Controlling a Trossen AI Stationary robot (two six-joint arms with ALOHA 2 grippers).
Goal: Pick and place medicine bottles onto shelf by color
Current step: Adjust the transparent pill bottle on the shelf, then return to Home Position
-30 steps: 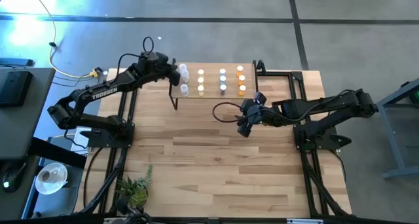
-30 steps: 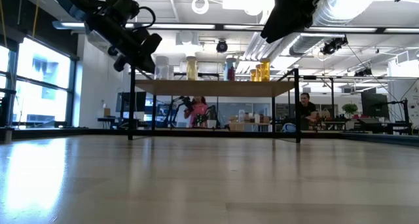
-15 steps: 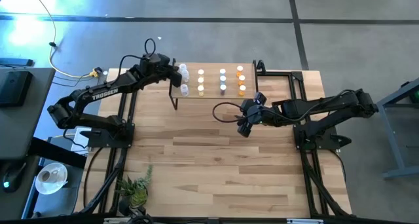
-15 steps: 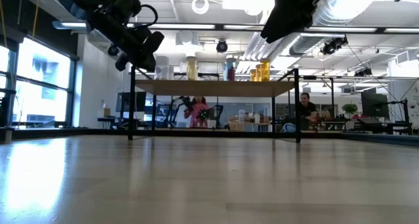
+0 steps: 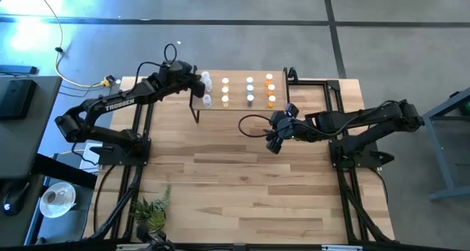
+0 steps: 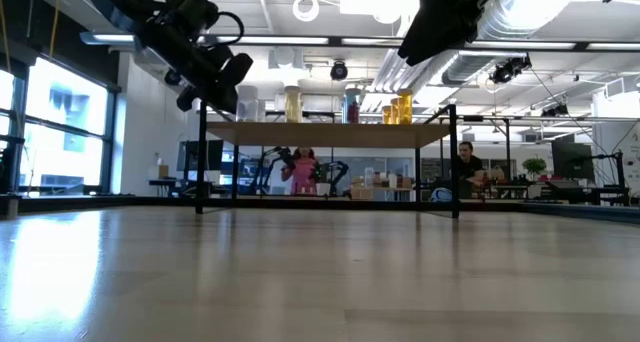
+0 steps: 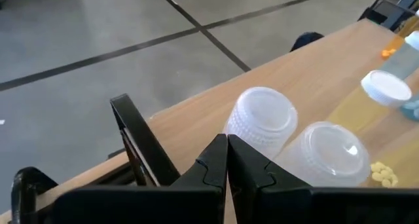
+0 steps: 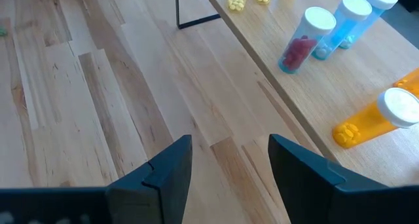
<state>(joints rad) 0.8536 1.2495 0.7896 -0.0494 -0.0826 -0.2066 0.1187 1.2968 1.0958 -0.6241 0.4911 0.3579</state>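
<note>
The shelf (image 5: pixel 239 92) stands at the table's (image 5: pixel 242 185) far edge, its board carrying the bottles (image 5: pixel 250 89) in columns of three: clear ones at the left end, then pale yellow, bluish, and orange at the right end.

The left gripper (image 5: pixel 195 81) sits at the shelf's left end, touching or just beside the clear bottles (image 5: pixel 206 89). Its fingers (image 7: pixel 216 165) are pressed together with nothing between them. The right gripper (image 5: pixel 273 139) hangs over bare table just in front of the shelf's right end, jaws part open and empty.

Most of the near table is open wood, with a small plant (image 5: pixel 152 211) at the near-left edge. The arms' black frames run along both side edges.

The high view gives white caps in rows and the bottles' colours. The low view shows the board raised on thin black legs (image 6: pixel 201 162) with free space beneath it, the bottles (image 6: pixel 293 104) upright on top, and people in the room behind. The left wrist view shows 2 clear bottles (image 7: pixel 262 119) right at the board's corner, close to its edge. The right wrist view shows a bottle with red contents (image 8: pixel 302 40) next to 2 bluish ones (image 8: pixel 347 21), an orange one (image 8: pixel 376 119), and yellow pills visible inside others.
</note>
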